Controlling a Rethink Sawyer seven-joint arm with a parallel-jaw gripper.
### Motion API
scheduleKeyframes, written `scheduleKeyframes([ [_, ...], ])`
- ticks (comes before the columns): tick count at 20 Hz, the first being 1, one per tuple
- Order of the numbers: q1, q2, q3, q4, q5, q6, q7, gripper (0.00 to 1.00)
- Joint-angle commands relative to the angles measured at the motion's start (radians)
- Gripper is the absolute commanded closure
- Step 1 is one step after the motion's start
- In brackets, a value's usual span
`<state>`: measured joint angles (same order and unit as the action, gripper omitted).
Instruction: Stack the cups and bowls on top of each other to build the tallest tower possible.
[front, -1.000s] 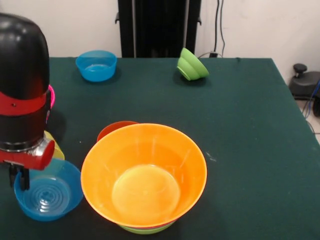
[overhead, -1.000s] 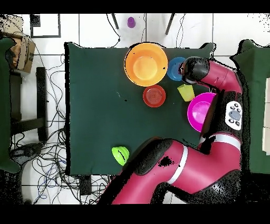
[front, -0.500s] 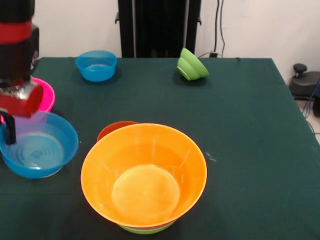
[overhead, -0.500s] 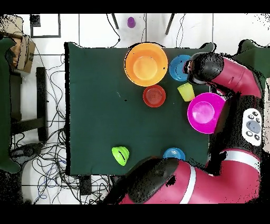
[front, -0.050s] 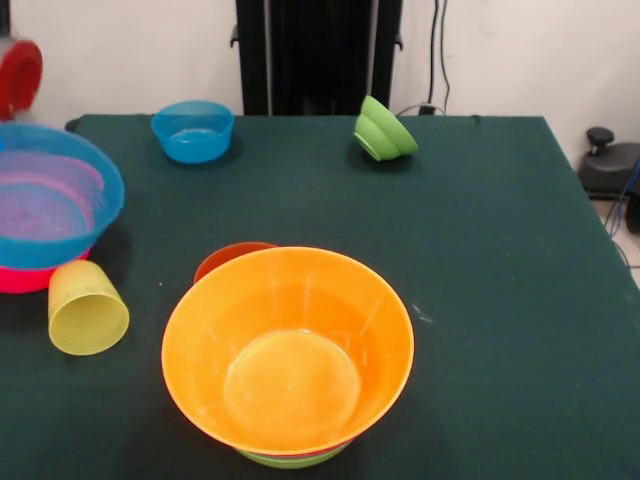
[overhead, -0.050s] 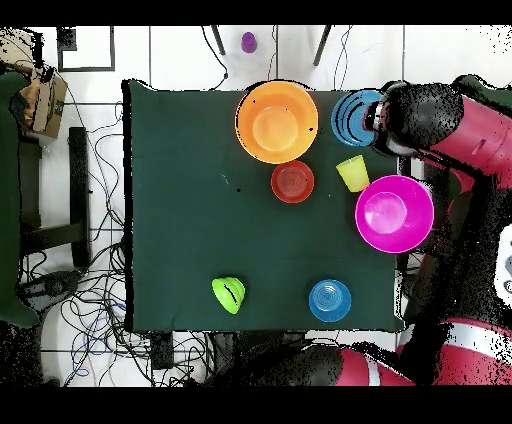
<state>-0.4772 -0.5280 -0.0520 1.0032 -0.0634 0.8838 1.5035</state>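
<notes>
The gripper (overhead, -0.050s: 378, 117) held a small blue bowl (front, -0.050s: 45, 208) by its rim, lifted on the front camera's side of the big pink bowl (overhead, -0.050s: 394, 213) at the table's (front, -0.050s: 480, 260) edge. The yellow cup (front, -0.050s: 86, 307) lay on its side nearby (mouth toward the front camera). The tower (front, -0.050s: 288, 350), topped by the orange bowl, stood beside the red-orange bowl (overhead, -0.050s: 292, 182).

Open table (front, -0.050s: 480, 260) right of the tower (front, -0.050s: 288, 360); bowls crowd its left.
</notes>
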Motion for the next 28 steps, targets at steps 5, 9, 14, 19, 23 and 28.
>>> scheduleKeyframes([
  [5, 0.032, -0.052, 0.076, 0.062, 0.001, 0.19, -0.007, 1.0],
  [9, 0.071, -0.015, 0.059, 0.018, 0.003, 0.192, 0.093, 1.0],
  [14, 0.11, 0.02, 0.034, -0.019, 0.007, 0.184, 0.179, 1.0],
  [19, 0.144, 0.05, 0.004, -0.056, 0.011, 0.187, 0.232, 1.0],
  [23, 0.154, 0.061, -0.001, -0.061, 0.018, 0.171, 0.243, 1.0],
  [28, 0.156, 0.071, -0.001, -0.061, 0.016, 0.15, 0.24, 1.0],
])
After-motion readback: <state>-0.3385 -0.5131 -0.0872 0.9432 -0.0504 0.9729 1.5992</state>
